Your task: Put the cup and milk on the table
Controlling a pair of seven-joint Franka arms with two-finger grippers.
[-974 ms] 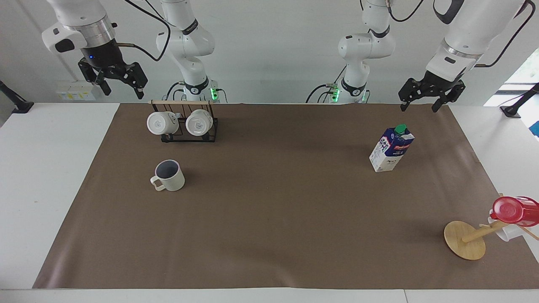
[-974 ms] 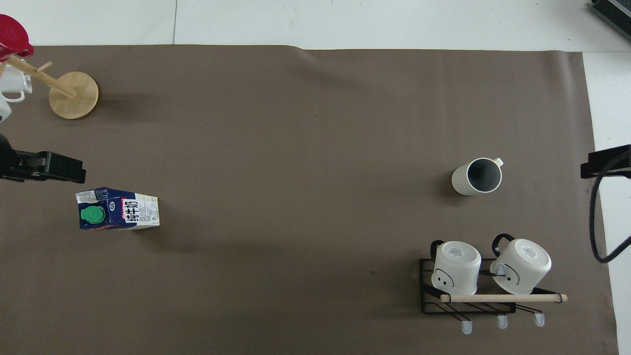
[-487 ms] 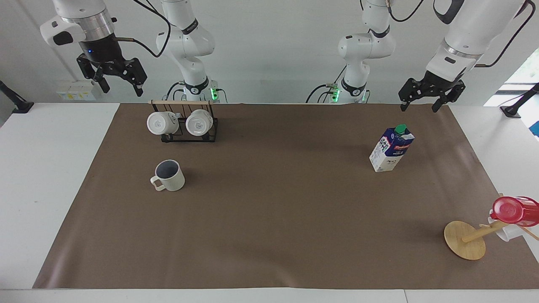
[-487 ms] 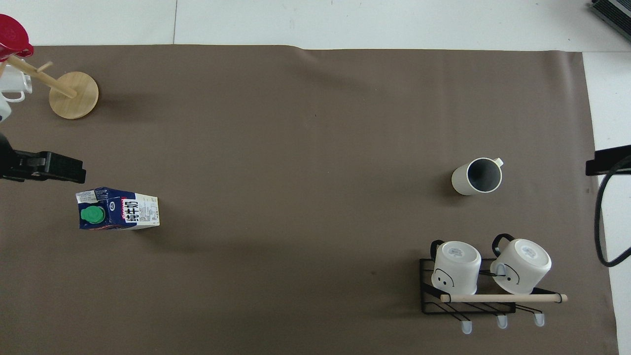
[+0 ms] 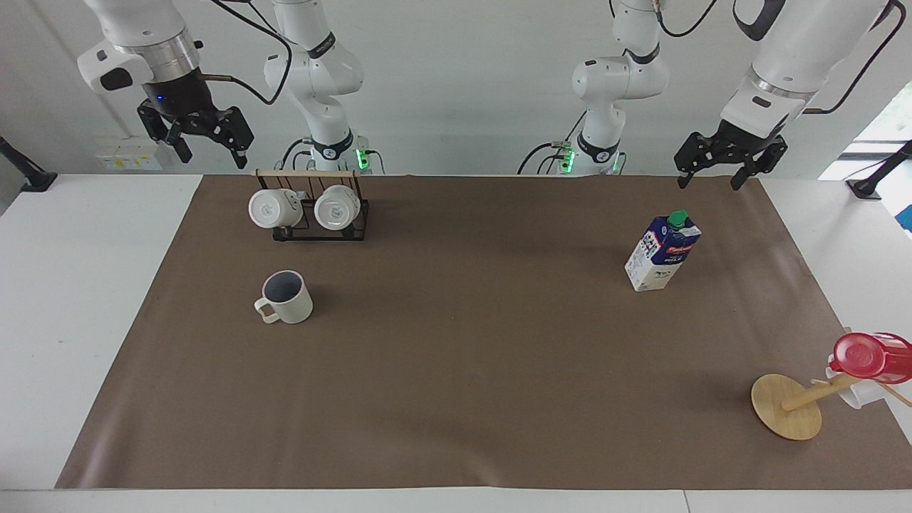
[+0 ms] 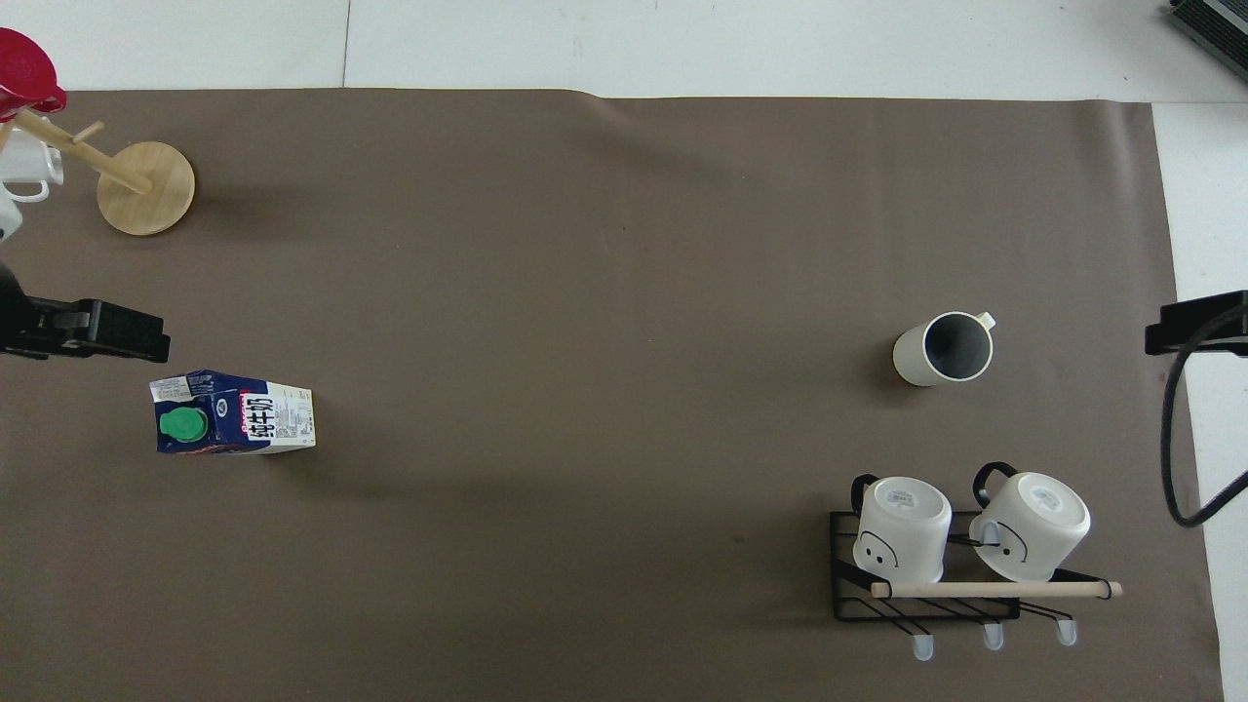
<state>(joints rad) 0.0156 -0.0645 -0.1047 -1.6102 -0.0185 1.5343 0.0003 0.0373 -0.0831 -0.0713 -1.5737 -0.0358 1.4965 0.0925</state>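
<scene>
My left gripper [image 5: 714, 177] hangs with its fingers apart and empty above the surface's [image 5: 85, 299] edge at my left arm's end. My right gripper [image 5: 209, 148] hangs likewise apart, over the right arm's end. The cup [image 5: 286, 297] stands upright on the brown sheet [image 5: 456, 370], nothing in it, farther from me than the rack [image 5: 319, 226] holding two white mugs [image 5: 274, 208]. The milk [image 5: 662, 251] stands capped near my left arm's end.

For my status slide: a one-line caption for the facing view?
Cup and milk stand on the table; open left gripper and right gripper raised, empty.
</scene>
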